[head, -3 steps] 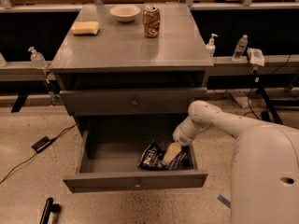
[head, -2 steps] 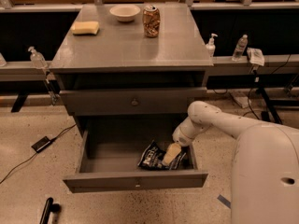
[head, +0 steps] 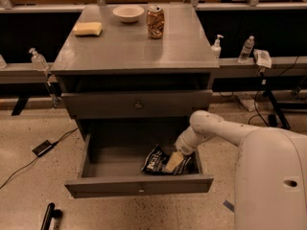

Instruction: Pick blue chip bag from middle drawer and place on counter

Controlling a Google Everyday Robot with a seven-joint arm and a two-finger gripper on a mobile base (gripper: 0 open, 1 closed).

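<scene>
The middle drawer (head: 139, 185) is pulled out below the shut upper drawer. The blue chip bag (head: 156, 161), dark with white lettering, lies crumpled in the drawer's right front part. My gripper (head: 174, 162) reaches down into the drawer from the right and rests on the bag's right half, with a tan finger (head: 173, 161) lying over the bag. The white arm comes in from the lower right. The counter (head: 136, 44) is the grey cabinet top above.
On the counter stand a tan soda can (head: 155, 21), a white bowl (head: 128, 13) and a yellow sponge (head: 88, 28). Bottles (head: 217, 46) stand on the grey side ledges. A cable and small black box (head: 42, 147) lie on the floor at left.
</scene>
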